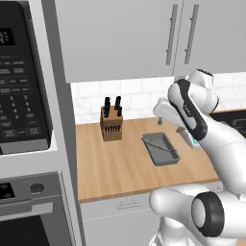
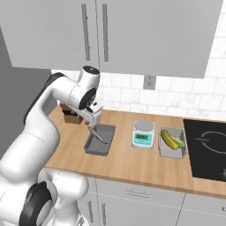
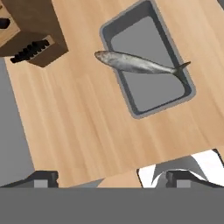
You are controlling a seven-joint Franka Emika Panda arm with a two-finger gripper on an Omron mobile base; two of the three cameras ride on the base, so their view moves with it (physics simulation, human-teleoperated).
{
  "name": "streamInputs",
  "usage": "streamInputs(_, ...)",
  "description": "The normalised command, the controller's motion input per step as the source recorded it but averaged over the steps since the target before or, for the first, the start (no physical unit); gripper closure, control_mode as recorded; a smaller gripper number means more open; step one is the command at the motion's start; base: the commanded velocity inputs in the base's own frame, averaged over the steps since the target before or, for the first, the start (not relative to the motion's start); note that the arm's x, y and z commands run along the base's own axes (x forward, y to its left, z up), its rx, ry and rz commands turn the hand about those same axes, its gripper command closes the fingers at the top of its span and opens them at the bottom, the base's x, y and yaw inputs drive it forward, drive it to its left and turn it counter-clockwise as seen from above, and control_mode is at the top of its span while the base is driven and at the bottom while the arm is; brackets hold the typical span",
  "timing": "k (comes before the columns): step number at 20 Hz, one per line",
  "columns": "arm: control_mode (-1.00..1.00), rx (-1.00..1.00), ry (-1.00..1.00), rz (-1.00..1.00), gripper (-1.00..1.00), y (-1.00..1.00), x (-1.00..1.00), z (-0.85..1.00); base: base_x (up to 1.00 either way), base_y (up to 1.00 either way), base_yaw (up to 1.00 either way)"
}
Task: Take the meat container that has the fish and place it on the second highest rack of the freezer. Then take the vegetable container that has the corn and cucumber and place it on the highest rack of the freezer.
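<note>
- The meat container (image 2: 99,140), a dark-grey rectangular tray with sloping sides, sits on the wooden countertop (image 1: 115,166) about midway between the wall edge and the front edge, with its long side running front to back.
- The fish (image 3: 138,64), slim and silver-grey, lies slantwise across the tray; in the hand view its head sticks out over one long rim and its tail reaches the opposite rim.
- The gripper (image 3: 111,178) hangs above the counter just in front of the tray, apart from it. Its two dark tips stand wide apart at the bottom of the hand view with nothing between them.
- A wooden knife block (image 1: 111,124) with black handles stands near the tiled wall, toward the left end of the counter, apart from the tray.
- In the right base view a kitchen scale (image 2: 143,134) with a teal front sits just right of the fish tray; its display is too small to read.
- The vegetable container (image 2: 171,143), a light-grey tray, stands right of the scale, beside the black cooktop (image 2: 206,150). It holds the yellow corn (image 2: 168,139) and the green cucumber (image 2: 178,142) side by side.
- A microwave (image 1: 21,81) keypad and display show at the left edge of the left base view; the lettering is blurred and unreadable. An oven (image 1: 31,211) with knobs sits below it.
</note>
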Motion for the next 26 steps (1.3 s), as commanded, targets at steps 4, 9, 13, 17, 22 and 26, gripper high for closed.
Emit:
streamInputs(4, -1.0, 0.12, 0.11, -0.21, -1.0, -0.26, -0.04, -0.56, 0.0, 0.0, 0.0)
streamInputs(9, -1.0, 0.02, 0.15, -0.18, -1.0, -0.2, -0.05, -0.63, 0.0, 0.0, 0.0)
streamInputs(13, -1.0, 0.0, 0.14, -0.17, -1.0, -0.1, 0.0, -0.48, 0.0, 0.0, 0.0)
streamInputs(17, -1.0, -0.02, 0.12, -0.18, -1.0, -0.01, 0.07, -0.39, 0.0, 0.0, 0.0)
streamInputs(22, -1.0, -0.07, 0.07, -0.12, -1.0, 0.0, 0.14, -0.34, 0.0, 0.0, 0.0)
streamInputs(26, -1.0, -0.05, 0.06, -0.1, -1.0, 0.0, 0.02, -0.4, 0.0, 0.0, 0.0)
